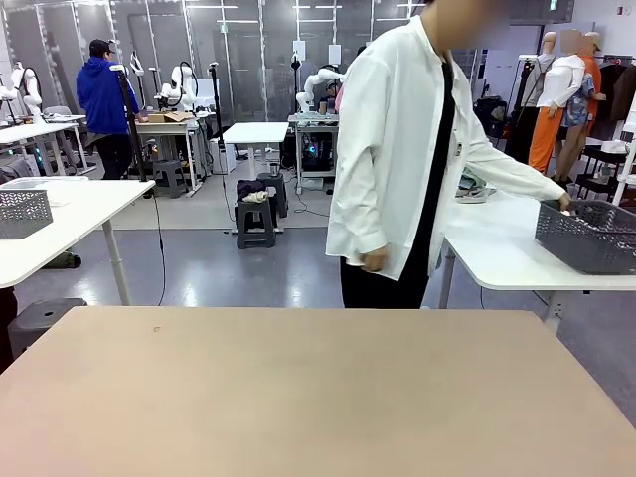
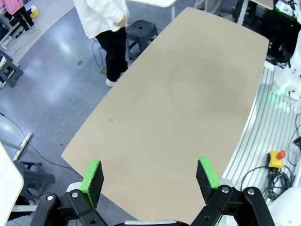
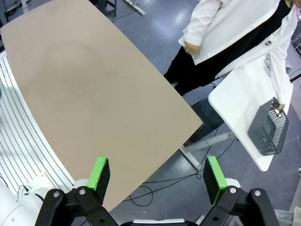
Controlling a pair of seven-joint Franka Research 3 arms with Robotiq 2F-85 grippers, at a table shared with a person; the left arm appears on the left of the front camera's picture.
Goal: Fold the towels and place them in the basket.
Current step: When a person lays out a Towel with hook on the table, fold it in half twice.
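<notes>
Basket: dark grey rectangular plastic crate with perforated mesh sides (image 1: 588, 238), parked on a white side table (image 1: 497, 253) at far right, off the tan rectangular tabletop (image 1: 298, 397) and well apart from both grippers. Held at the rim by the person's hand (image 1: 564, 205). Long side turned toward the robot, so long axis seemingly left to right. Not to be confused with a similar grey mesh crate (image 1: 22, 213) on another white table at far left.

Left gripper (image 2: 149, 164): green pads (image 2: 92, 181) spread wide, pinching nothing, poised high over the tabletop (image 2: 188, 94). Right gripper (image 3: 156, 162): likewise spread wide and empty, high above tabletop (image 3: 84, 84) and floor.

Nearer to the basket: right arm, by judgement; probably beyond easy reach though, so likely waiting on the person to bring basket and towels over.

From the right wrist view: basket (image 3: 269, 128) seen from above, hand (image 3: 281, 107) at its corner, strip of floor between the two tables. From the front view: its side wall and height instead.
</notes>
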